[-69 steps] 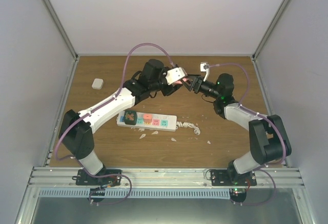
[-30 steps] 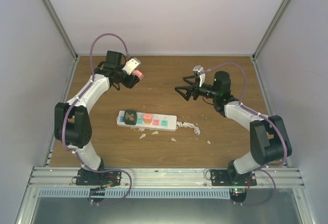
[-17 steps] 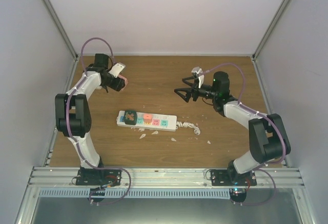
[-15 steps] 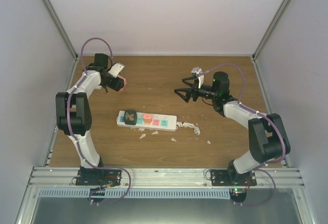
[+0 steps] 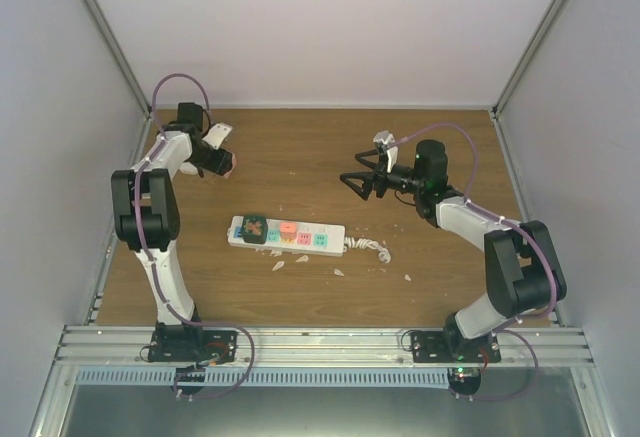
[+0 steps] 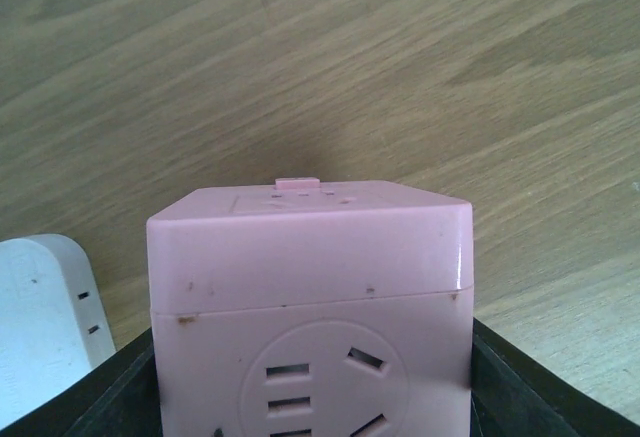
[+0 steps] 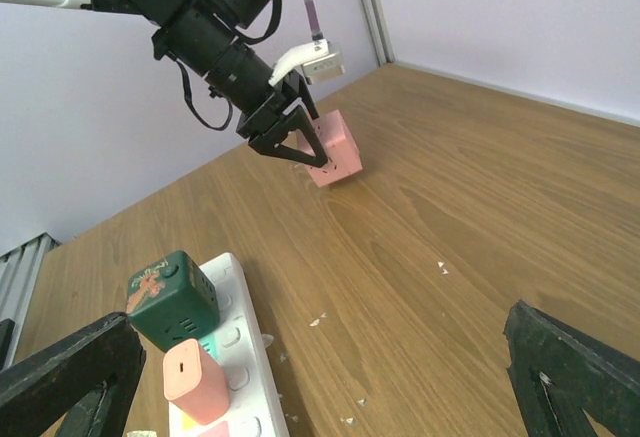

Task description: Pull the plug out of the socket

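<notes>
Over the last couple of seconds I am swinging the left arm away from the middle of the table, out to the far left back corner; the left gripper [image 7: 300, 142] is clamping the pink cube plug [image 6: 310, 297] between its fingers and carrying it along. In the right wrist view the cube is hanging tilted, low over the wood; I cannot tell whether a corner is already touching. A small white adapter [image 6: 40, 327] is lying just beside it.

The right gripper [image 5: 352, 183] is staying roughly where it was at the back of the table, jaws spread wide and holding nothing.

The socket [image 5: 290, 236] is lying flat near the table's centre, unmoved, well apart from both grippers, its short cord [image 5: 368, 246] curling off the right end; a dark green cube plug [image 7: 172, 297] and a salmon plug [image 7: 195, 380] are sitting in outlets at its left end.

I am reading this as the pull being done for the pink plug; it is clear of the strip and well away from it, so what is left for this one is lowering it and letting go. The green and salmon ones are seated in the strip, so I am treating them as possible further work.
</notes>
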Available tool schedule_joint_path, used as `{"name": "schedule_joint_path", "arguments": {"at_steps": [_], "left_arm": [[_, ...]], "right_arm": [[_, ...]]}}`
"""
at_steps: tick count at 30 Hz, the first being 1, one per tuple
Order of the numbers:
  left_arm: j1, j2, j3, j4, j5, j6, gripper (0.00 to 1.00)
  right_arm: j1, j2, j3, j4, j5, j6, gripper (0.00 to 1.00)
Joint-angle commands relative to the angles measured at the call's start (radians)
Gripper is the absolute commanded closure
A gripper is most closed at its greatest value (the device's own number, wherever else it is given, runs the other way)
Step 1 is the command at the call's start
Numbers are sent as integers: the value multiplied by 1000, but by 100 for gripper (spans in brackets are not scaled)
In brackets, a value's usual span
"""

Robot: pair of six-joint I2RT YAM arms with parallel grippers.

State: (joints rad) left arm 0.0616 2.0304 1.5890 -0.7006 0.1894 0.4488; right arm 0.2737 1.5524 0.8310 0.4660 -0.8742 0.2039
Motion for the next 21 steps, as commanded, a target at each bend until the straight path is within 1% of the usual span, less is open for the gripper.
{"name": "schedule_joint_path", "arguments": {"at_steps": [1,15,16,17,20,21], "left_arm": [[7,28,57,-4,20,-29,77],[9,109,124,-31,25,-46,68],[9,109,124,-33,27,-45,66],[9,109,122,-32,29,-45,62],[10,103,121,-34,32,-40,46],[12,97,120,-33,36,-38,42]], "right_arm": [[3,22,1,26,-22,-17,0],[4,32,1,27,-40,-35,0],[5,32,2,26,-43,-36,0],[4,32,2,25,-45,-41,0],[6,35,1,21,-59,-56,0],[6,36,2,17,-68,-65,0]]}}
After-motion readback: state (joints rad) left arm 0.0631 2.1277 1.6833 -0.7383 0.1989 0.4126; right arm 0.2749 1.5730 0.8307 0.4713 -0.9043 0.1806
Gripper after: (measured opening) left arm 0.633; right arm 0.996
